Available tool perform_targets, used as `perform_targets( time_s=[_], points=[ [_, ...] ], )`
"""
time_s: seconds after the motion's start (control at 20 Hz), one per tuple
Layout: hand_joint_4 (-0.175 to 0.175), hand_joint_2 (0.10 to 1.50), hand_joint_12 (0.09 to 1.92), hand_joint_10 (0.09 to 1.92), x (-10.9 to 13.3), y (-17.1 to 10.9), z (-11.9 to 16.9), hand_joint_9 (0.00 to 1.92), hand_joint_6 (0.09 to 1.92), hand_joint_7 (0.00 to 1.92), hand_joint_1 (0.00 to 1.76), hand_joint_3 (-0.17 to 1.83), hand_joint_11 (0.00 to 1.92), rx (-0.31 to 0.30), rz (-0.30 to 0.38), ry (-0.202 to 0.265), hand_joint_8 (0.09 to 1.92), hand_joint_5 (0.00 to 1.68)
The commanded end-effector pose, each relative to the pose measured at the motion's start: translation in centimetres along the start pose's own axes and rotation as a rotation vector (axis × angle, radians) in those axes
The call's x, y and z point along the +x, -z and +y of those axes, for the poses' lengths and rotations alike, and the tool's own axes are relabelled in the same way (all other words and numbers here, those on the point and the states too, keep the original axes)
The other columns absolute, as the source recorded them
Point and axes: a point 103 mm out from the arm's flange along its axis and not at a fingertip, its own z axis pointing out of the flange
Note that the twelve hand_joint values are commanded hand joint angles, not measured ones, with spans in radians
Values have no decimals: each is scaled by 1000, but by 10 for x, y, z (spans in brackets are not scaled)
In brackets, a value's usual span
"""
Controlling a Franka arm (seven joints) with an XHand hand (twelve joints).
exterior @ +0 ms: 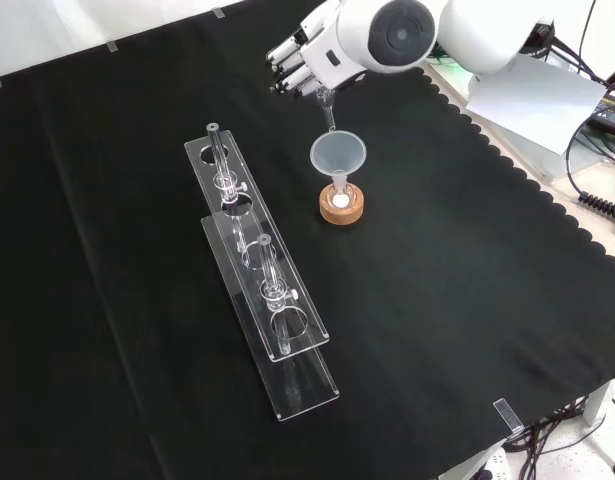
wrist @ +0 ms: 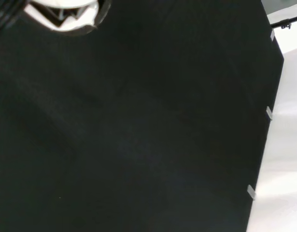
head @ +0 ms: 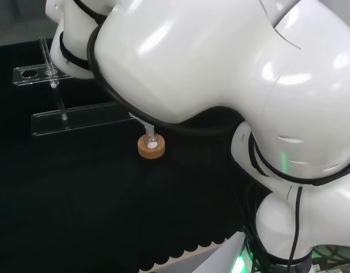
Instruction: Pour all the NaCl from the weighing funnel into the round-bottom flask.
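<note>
- Round-bottom flask [exterior: 341, 201] sits in a cork ring stand [exterior: 342, 210] near mid-worktop; its clear wall is hard to make out, and a small white mass shows inside from above.
- A clear funnel [exterior: 338, 156] stands in the flask's neck, mouth up.
- Weighing funnel [exterior: 326, 105]: in the front view a thin clear stem hangs down from the hand [exterior: 299, 55] to just above the funnel's rim. Its body is hidden among the fingers; contents cannot be made out.
- Fingers [exterior: 287, 56] are curled together above that stem, seemingly clamped on the weighing funnel; the arm's white link with its grey cap [exterior: 401, 34] covers the palm.
- Head view: the arm's big links hide the hand; stand [head: 151, 147] and flask [head: 151, 139] peek out below them.
- Left of the flask in the front view, one clear two-tier acrylic rack stands lengthwise, its holed upper plate held above the base by two upright clear rods.
- Wrist view: bare black cloth [wrist: 138, 135], with a blurred white part of the hand [wrist: 63, 12].
</note>
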Motion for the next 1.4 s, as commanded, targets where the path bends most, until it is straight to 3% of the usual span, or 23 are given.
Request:
perform_targets(
  time_s=[0.05,1.4],
  points=[
    [175,614,1255,495,-3,-11,1,772,854,409,1106,789,481,-38,127,4,643,1207],
    [175,621,1255,503,-29,-65,14,773,874,414,1103,787,482,-114,483,-25,644,1195]
  ],
)
